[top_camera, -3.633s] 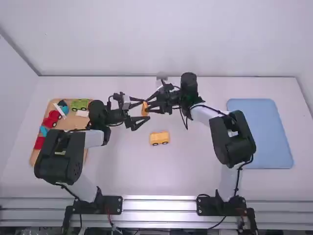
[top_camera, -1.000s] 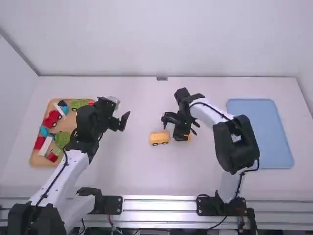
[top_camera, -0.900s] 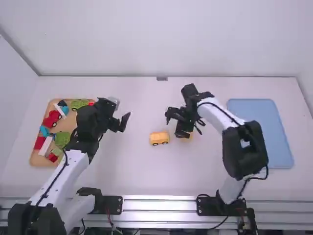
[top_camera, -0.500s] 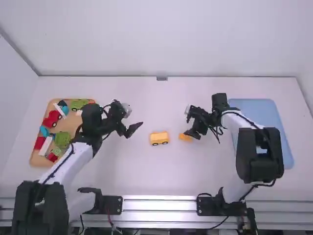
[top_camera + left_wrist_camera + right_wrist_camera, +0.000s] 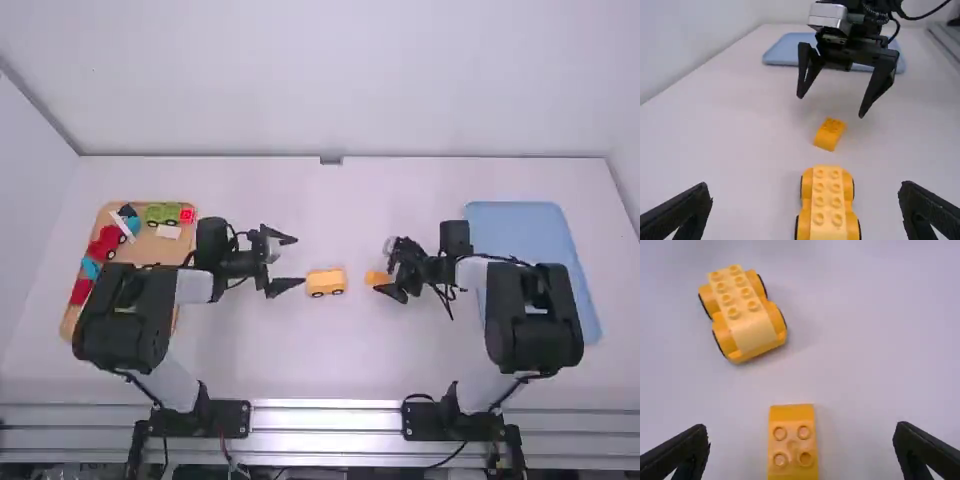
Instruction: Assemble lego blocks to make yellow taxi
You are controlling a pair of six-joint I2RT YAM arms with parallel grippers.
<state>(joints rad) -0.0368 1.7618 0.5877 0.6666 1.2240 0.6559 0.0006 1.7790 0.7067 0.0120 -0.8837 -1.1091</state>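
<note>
The yellow car base [image 5: 326, 282] with black wheels stands on the table in the middle, and a small orange-yellow block [image 5: 377, 278] lies apart from it to the right. My left gripper [image 5: 292, 262] is open just left of the car base. Around the block's right side stands my right gripper [image 5: 383, 279], also open. In the left wrist view the car base [image 5: 827, 205] is between and beyond the fingers of my left gripper [image 5: 805, 200]. The right wrist view has the studded block [image 5: 792, 442] between the spread fingers of my right gripper [image 5: 801, 442], with the car base [image 5: 740, 312] beyond.
A wooden tray [image 5: 72, 318] at the left holds several coloured pieces, including a red car [image 5: 106, 243] and a green one [image 5: 163, 214]; the left arm reaches over it. A blue tray [image 5: 535, 225] lies at the right, partly beneath the right arm.
The small block was held in my right gripper and now lies on the table. My right gripper has let go and moved right. The left arm drew back, then swung toward the car base.
</note>
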